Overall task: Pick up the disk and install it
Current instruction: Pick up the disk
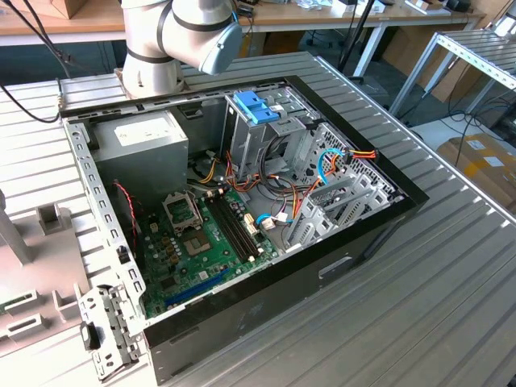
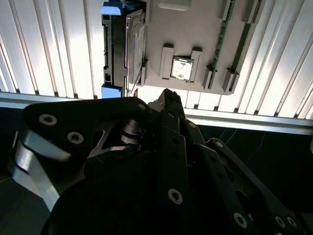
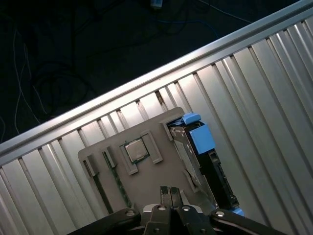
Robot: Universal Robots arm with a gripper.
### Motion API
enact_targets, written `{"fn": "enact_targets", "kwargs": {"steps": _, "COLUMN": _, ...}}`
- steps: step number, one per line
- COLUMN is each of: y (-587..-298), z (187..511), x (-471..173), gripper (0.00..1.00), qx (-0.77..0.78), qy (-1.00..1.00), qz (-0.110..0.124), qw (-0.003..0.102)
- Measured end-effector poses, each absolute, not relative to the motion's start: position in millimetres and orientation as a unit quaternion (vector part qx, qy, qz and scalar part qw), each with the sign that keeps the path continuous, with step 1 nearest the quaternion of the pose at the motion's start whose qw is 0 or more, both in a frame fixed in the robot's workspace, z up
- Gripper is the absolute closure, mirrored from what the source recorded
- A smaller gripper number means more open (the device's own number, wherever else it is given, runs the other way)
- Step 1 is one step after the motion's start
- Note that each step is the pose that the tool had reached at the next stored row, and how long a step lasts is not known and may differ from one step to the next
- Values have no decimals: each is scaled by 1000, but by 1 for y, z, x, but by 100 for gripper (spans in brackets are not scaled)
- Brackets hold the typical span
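The disk [image 3: 208, 161] is a dark grey drive in a light blue carrier. It stands on edge in a slot at the side of a grey parts holder [image 3: 151, 176]. In the second wrist view the disk [image 2: 122, 46] shows its blue carrier ends at both tips. My gripper [image 3: 169, 192] hovers over the holder, a short way to the side of the disk and apart from it. Its fingertips are pressed together, shut on nothing. The second wrist view has the same gripper [image 2: 168, 94] with its dark body in front.
The holder also carries a processor chip [image 3: 134, 151] and memory sticks [image 2: 243, 41]. It rests on a slatted aluminium table [image 3: 274, 98] near the table's edge. An open computer case [image 1: 242, 201] lies on the table, with a blue-latched bracket [image 1: 256, 105] atop its metal drive cage.
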State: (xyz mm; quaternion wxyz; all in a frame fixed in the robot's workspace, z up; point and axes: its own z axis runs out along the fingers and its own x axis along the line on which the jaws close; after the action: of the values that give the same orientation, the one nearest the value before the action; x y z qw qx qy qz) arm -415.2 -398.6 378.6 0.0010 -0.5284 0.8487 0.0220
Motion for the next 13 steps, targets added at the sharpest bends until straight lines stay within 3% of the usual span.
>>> {"fn": "enact_targets", "kwargs": {"steps": 13, "y": -399, "z": 379, "x": -415, "gripper": 89, "qx": -584, "qy": 811, "qz": 22, "qw": 0}}
